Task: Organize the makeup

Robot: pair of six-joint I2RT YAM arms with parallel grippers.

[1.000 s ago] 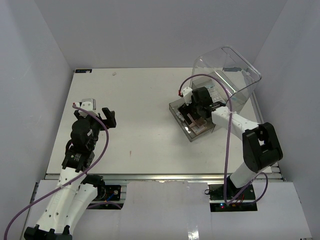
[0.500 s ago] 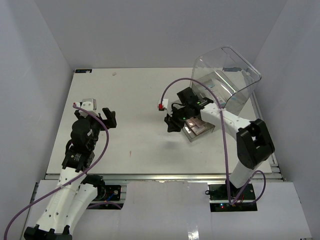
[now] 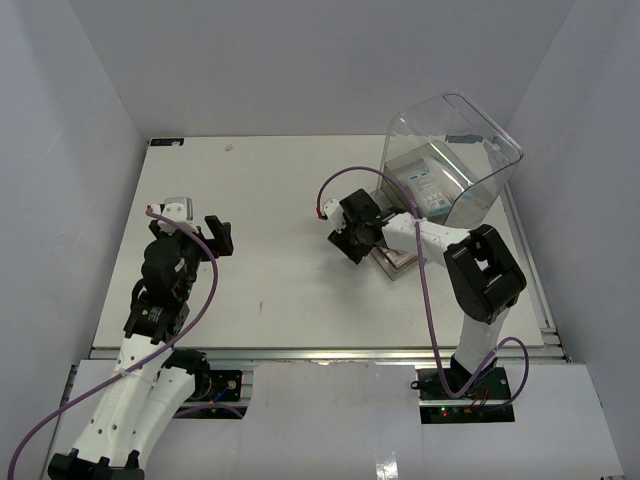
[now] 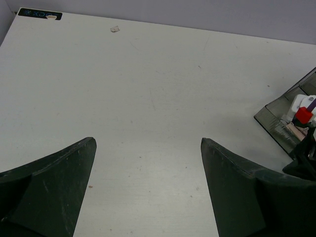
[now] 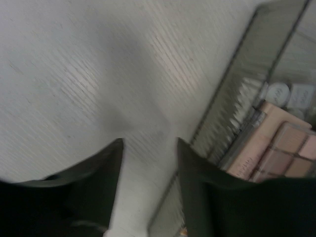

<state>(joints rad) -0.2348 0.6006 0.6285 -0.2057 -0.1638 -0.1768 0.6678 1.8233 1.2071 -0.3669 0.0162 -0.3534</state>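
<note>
The makeup lies in the tray of the clear plastic box at right centre. A pink and brown pan palette shows there in the right wrist view, with small white round items beyond it. A white-blue packet shows through the raised domed lid. My right gripper is open and empty, just left of the tray's left edge, over bare table. My left gripper is open and empty over the left part of the table. The other makeup pieces are hidden.
The clear tray wall stands right beside my right finger. The left wrist view shows the tray corner and the right arm's red-capped connector at far right. White walls enclose the table on three sides.
My right gripper has come out of the box tray and moved left, past its left edge, empty. The left arm has not moved.
</note>
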